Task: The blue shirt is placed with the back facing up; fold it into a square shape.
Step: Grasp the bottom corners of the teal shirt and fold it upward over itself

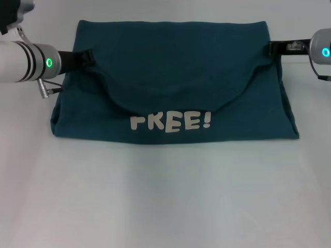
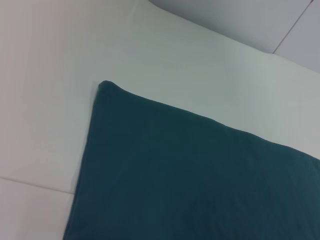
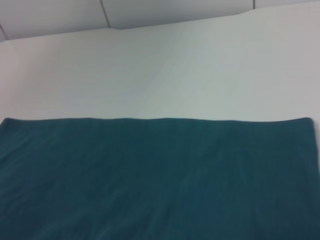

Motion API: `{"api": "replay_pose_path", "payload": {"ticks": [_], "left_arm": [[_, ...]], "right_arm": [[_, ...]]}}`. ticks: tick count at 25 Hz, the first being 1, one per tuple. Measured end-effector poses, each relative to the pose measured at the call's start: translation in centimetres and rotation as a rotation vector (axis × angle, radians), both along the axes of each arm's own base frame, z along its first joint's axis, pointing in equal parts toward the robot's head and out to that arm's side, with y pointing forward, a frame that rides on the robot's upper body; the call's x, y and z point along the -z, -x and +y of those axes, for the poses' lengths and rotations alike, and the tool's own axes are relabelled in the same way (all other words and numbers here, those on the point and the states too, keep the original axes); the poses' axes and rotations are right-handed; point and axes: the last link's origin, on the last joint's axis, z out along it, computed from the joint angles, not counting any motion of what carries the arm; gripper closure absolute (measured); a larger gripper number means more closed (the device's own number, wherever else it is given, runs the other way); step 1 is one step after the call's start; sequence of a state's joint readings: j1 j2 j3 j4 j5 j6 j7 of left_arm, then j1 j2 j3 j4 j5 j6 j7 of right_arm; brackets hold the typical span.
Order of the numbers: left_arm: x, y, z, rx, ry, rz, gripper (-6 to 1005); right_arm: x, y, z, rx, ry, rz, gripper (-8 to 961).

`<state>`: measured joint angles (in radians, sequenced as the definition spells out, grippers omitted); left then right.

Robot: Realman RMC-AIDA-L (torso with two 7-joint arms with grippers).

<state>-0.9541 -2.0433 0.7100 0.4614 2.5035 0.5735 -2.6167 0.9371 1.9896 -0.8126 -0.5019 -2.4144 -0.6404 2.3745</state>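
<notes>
Head view: looked forward and down from above, far enough back to take in the whole blue shirt [image 1: 170, 88] on the white surface [image 1: 165, 196], both arms at its sides
Left wrist view: sat close over one shirt corner [image 2: 105, 85], angled across the cloth
Right wrist view: sat close, facing a straight shirt edge [image 3: 160, 119]
Shared: all three saw the shirt and the surface

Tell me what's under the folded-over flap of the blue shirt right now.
Below the flap the blue shirt shows its white FREE! lettering. Whatever the flap covers is hidden. The left gripper and right gripper sit at its side edges.
</notes>
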Motion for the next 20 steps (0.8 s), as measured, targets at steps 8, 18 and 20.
{"api": "replay_pose_path", "payload": {"ticks": [8, 18, 20], "left_arm": [[-0.1, 0.1, 0.0, -0.002, -0.011, -0.002, 906], [-1.6, 2.6, -1.5, -0.085, -0.068, -0.105, 614], [-1.7, 2.8, -1.7, -0.089, -0.060, -0.119, 536]], "right_arm": [[-0.3, -0.9, -0.3, 0.038, 0.031, -0.004, 747], [-3.1, -4.3, -1.7, 0.137, 0.015, 0.089, 589], [-3.6, -4.5, -2.1, 0.137, 0.032, 0.107, 491]]}}
